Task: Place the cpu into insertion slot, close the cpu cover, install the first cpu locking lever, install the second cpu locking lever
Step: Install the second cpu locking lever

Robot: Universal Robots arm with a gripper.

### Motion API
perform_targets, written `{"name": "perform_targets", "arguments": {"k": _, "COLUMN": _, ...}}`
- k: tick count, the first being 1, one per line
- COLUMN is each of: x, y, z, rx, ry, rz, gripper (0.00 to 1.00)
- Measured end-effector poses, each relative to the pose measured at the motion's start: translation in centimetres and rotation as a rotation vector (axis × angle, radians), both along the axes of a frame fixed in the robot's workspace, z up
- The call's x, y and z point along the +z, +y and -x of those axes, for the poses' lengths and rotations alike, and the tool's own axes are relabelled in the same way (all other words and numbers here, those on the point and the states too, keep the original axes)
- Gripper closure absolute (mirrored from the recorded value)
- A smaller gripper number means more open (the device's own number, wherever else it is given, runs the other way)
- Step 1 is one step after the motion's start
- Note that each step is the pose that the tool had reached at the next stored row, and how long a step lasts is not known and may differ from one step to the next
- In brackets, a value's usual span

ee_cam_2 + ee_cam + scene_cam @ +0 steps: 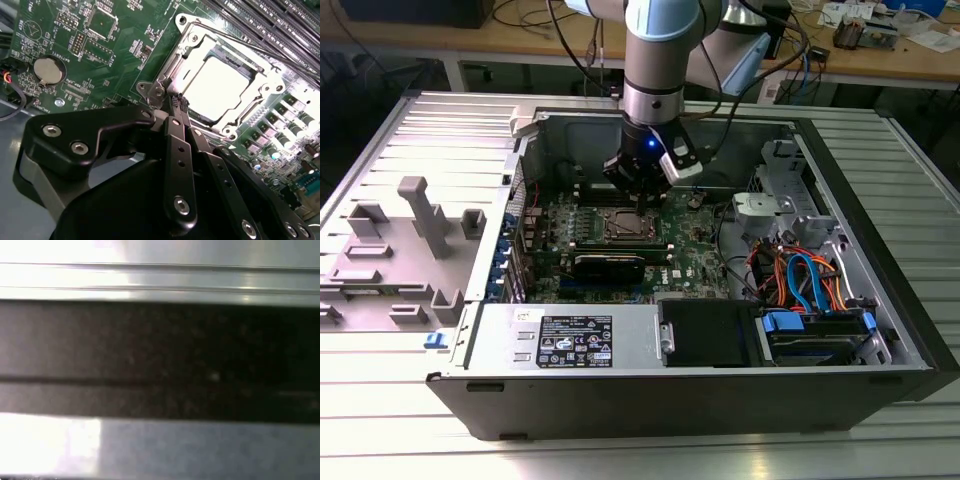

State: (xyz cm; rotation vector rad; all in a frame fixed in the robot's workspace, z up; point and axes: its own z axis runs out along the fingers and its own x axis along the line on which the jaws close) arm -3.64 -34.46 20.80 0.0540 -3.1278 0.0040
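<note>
Silvery metal frames the insertion slot on the green motherboard; in the second wrist view the cpu lies flat inside it, its pale top showing through the window of the cpu cover, which appears folded down over the chip. The hand has its dark fingers drawn together to a narrow tip, gripping nothing, with that tip at the socket's corner beside a small hinge bracket; whether it touches metal there cannot be told. In the exterior view the arm stands upright over the open computer case, hand just above the socket, and the case rests on a ribbed metal table. Judged from this pose, the work stands at the locking-lever stage. Doing it well calls for a closed, stiff fingertip pressing the thin lever squarely and slowly, kept clear of the chip's top and the neighbouring board components.
</note>
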Motion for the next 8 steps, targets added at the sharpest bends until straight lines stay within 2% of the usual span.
{"name": "perform_targets", "arguments": {"k": 2, "x": 0.13, "y": -0.01, "z": -0.01, "rx": 0.000, "ry": 0.0009, "rz": 0.0000, "gripper": 0.89}}
{"name": "perform_targets", "arguments": {"k": 5, "x": 0.81, "y": -0.03, "z": -0.02, "rx": 0.001, "ry": 0.0009, "rz": 0.0006, "gripper": 0.89}}
{"name": "perform_targets", "arguments": {"k": 8, "x": 0.87, "y": -0.18, "z": -0.02, "rx": 0.001, "ry": 0.0008, "rz": 0.0011, "gripper": 0.89}}
